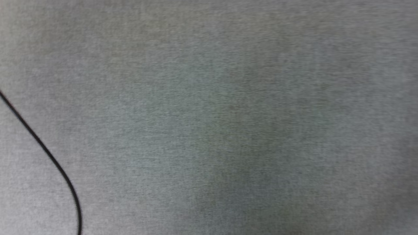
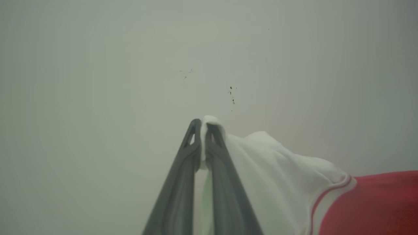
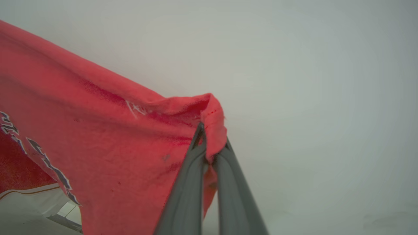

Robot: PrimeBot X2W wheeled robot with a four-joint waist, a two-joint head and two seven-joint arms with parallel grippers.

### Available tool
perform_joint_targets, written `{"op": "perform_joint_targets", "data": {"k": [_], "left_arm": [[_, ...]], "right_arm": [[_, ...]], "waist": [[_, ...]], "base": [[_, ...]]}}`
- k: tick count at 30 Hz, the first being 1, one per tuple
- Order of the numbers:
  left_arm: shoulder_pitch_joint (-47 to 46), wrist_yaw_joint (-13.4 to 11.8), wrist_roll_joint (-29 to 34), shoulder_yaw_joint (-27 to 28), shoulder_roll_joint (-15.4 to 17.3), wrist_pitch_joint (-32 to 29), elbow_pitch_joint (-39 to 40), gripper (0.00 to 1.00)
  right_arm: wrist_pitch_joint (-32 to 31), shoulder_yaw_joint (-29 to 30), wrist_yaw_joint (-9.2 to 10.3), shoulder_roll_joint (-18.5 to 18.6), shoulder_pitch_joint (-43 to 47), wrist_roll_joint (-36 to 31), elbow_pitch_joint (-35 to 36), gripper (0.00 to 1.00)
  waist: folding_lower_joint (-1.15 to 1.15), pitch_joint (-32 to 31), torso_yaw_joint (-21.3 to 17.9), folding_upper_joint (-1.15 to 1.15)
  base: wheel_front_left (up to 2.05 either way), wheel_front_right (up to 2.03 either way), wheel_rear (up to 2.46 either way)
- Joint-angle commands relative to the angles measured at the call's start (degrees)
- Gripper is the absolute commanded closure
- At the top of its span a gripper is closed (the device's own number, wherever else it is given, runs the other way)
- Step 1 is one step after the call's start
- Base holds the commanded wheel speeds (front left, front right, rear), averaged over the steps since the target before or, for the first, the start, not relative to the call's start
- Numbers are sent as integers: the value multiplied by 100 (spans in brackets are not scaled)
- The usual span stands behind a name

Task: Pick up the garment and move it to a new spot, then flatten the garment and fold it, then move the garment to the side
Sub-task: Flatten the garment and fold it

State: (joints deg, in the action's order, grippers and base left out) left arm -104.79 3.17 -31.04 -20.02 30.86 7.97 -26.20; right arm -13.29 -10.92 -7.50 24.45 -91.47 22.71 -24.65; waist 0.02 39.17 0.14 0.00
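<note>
Over on the left wrist view we have the left gripper (image 2: 204,125) with its jaws pressed together on a fold of white cloth. That fold is the tip of the white sleeve (image 2: 277,169) of the garment (image 3: 98,137). A little tuft of white pokes out past the fingertips at 12 o'clock. From the pinch the sleeve drapes away toward 4 o'clock. It meets a striped trim (image 2: 329,192) of red and white, and then the red body (image 2: 375,202) runs off the edge at 4 o'clock. Behind it all we see a pale blank background with a few dark specks (image 2: 232,94) just above the fingertips.

Now the right wrist view: the right gripper (image 3: 212,140) has its jaws shut tight, pinching a bunched red edge of the shirt, and the cloth wraps over the fingertips. The red fabric stretches out from the pinch toward 9 and 10 o'clock, hanging free of anything beneath it. We catch part of the white-and-black print (image 3: 49,163) down at 8 o'clock, lettering too cut off to read.

From the head we look down on a grey surface (image 1: 228,114), slightly blurred. A thin black cable (image 1: 42,147) curves from 9 o'clock down to 7 o'clock.
</note>
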Motion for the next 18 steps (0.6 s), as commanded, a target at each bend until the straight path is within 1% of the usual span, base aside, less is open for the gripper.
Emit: {"op": "perform_joint_targets", "data": {"k": [1,5,9,14,16,18], "left_arm": [[89,39,-37,-20,-86,148,-139,100],[536,185,-61,-230,-316,426,-464,100],[1235,228,-151,-324,-516,621,-506,100],[2552,263,-102,-488,-673,711,-243,100],[3139,207,-80,-549,-738,723,1,100],[3751,172,24,-635,-672,729,237,100]], "right_arm": [[193,-43,3,-9,-64,-66,-161,100],[620,-296,2,-103,204,-122,-614,100],[1001,-520,3,-144,609,-30,-978,100],[1400,-786,2,-261,1490,4,-1349,100],[1495,-941,3,-188,1829,58,-1387,100],[1550,-1089,3,-156,2185,154,-1430,100]], "waist": [[-2,105,131,0],[-2,152,225,0],[-2,76,326,0],[-2,-250,440,0],[-2,-393,507,0],[-2,-544,536,0]], "base": [[0,0,0],[0,0,0],[0,0,0],[0,0,0],[0,0,0],[0,0,0]]}}
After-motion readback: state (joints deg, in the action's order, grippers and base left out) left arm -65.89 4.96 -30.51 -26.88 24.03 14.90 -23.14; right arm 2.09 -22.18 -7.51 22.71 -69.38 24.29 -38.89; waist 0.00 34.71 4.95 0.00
